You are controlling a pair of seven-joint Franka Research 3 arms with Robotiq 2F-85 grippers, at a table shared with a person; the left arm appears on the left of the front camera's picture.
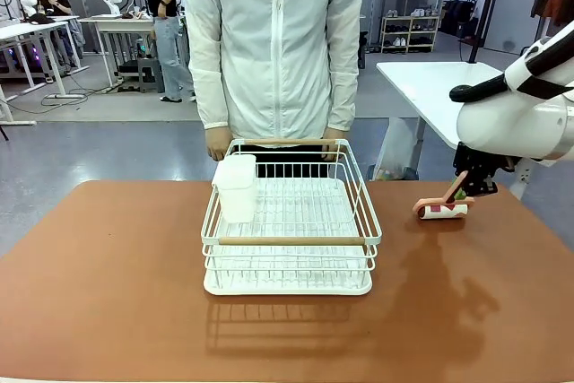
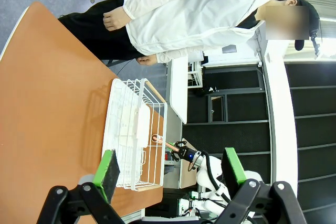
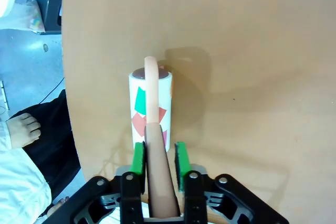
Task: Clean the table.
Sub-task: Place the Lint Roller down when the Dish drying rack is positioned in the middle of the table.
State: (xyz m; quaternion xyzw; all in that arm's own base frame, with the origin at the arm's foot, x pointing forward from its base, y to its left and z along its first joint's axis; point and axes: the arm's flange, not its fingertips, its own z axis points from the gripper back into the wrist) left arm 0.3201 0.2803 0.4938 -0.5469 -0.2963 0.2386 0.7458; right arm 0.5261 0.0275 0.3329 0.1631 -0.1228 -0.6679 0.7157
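The room behind was a busy lab, with a person in a white jacket standing at the far edge of the large, glossy reddish-brown table (image 1: 108, 284). A white wire dish rack with pale wooden handles (image 1: 291, 232) sat at the centre of the front view, a white plastic cup hung on its left side.

My work lay at the right of that picture. A lint roller with a peach-coloured handle and a white drum patterned in red and green (image 1: 443, 207) rested its drum on the table near the far right edge, well apart from the rack. My right gripper (image 1: 468, 187) hung just above and to the right of the drum, at the upper end of the handle.

In my right wrist view the handle ran straight up the middle of the frame, from between my green pads (image 3: 139, 158) at the bottom to the drum (image 3: 150, 109) above, so its long axis lay in line with my fingers. The pads stood on either side of the handle, very close to it; I could not tell whether they pinched it or had let go.

My left gripper (image 2: 170, 170) was spread wide with nothing between its pads, far off from the roller. I judged the right arm the only one placed to roll it.
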